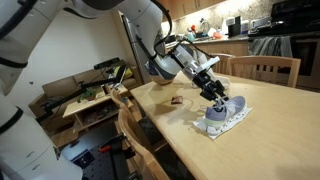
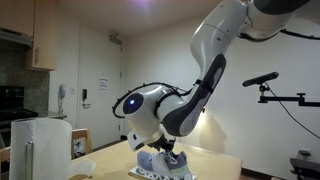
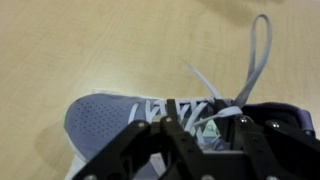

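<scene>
Wrist view: the hand (image 3: 205,128) hangs over the mouth of a grey shoe (image 3: 105,120). Its fingers stand part-way apart on either side of the tongue, released rather than clenched. Whether the tips touch the laces cannot be told. One white lace (image 3: 262,50) loops away from the shoe across the bare desk (image 3: 80,40).

In both exterior views the hand (image 1: 215,97) (image 2: 168,150) points down onto the shoe (image 1: 225,115) (image 2: 160,165). The shoe sits well in from every edge of the desk (image 1: 270,100) (image 2: 215,165), with bare wood on all sides.

In an exterior view a small brown thing (image 1: 175,100) lies near the shoe but apart from it, toward the desk's end edge.

Counted: one shoe, one brown thing and four wooden chairs. Two chairs are at the far long edge and the other two at the opposite long edge.
</scene>
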Controlling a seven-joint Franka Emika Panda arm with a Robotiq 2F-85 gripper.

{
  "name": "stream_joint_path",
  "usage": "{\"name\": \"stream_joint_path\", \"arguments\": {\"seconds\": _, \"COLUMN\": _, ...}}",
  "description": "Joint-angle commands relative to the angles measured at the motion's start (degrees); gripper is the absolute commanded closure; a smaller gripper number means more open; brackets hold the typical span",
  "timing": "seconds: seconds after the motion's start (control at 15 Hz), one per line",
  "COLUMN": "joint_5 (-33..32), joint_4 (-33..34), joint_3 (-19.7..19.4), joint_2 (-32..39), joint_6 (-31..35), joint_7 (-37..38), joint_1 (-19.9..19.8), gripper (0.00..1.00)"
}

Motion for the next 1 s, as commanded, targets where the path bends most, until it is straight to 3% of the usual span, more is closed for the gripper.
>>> {"name": "stream_joint_path", "arguments": {"seconds": 0.0, "joint_5": 0.8, "joint_4": 0.1, "joint_3": 0.3, "joint_2": 0.0, "joint_6": -1.9, "joint_7": -3.9, "joint_1": 0.3, "gripper": 0.25}}
{"name": "stream_joint_path", "arguments": {"seconds": 0.2, "joint_5": 0.5, "joint_4": -0.1, "joint_3": 0.1, "joint_2": 0.0, "joint_6": -3.3, "joint_7": -5.6, "joint_1": 1.4, "gripper": 0.01}}
{"name": "stream_joint_path", "arguments": {"seconds": 0.93, "joint_5": -2.8, "joint_4": -0.7, "joint_3": -0.6, "joint_2": -0.8, "joint_6": -8.7, "joint_7": -3.6, "joint_1": 4.4, "gripper": 0.0}}
